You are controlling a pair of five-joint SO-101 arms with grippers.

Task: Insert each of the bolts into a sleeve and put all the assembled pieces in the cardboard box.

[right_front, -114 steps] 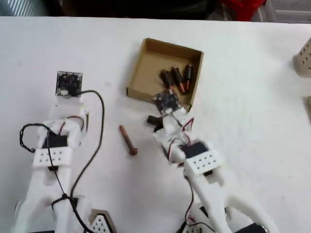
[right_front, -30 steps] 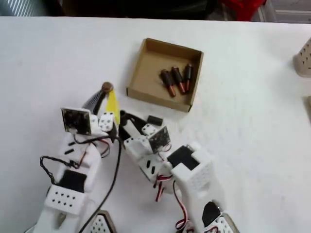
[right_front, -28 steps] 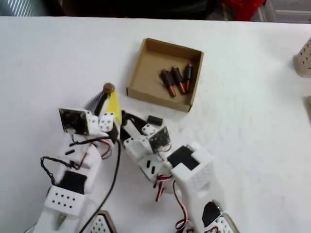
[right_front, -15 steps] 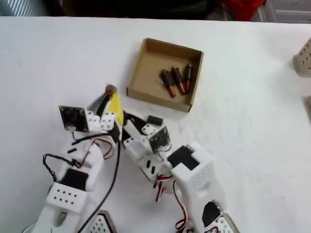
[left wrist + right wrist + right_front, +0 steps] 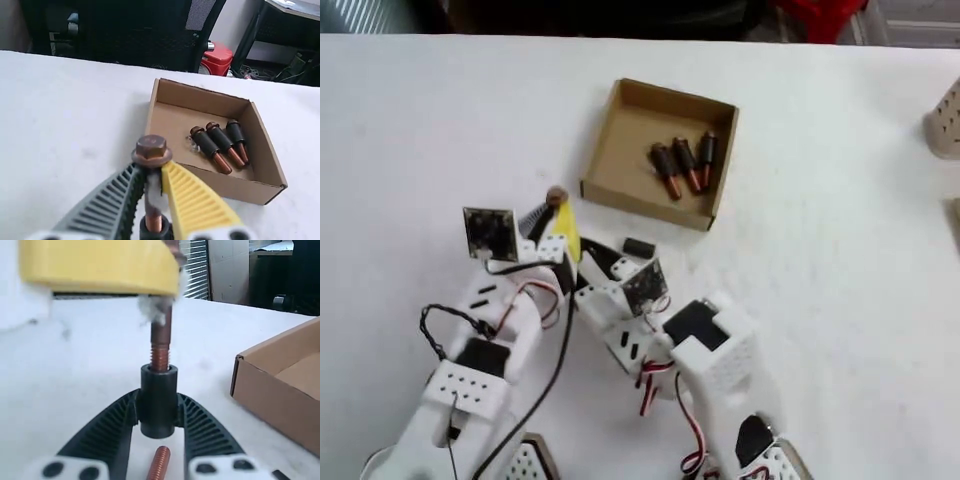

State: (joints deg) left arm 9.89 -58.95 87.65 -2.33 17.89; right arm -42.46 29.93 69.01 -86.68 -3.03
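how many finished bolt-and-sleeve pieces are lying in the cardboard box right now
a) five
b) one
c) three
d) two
c: three assembled pieces lie side by side on the floor of the cardboard box, and the high view gives the same count.

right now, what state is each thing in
bolt, head up, tip in the sleeve
sleeve, gripped, bolt partly in
left claw, shut on bolt
right claw, shut on sleeve
cardboard box, open, three assembled pieces lying inside
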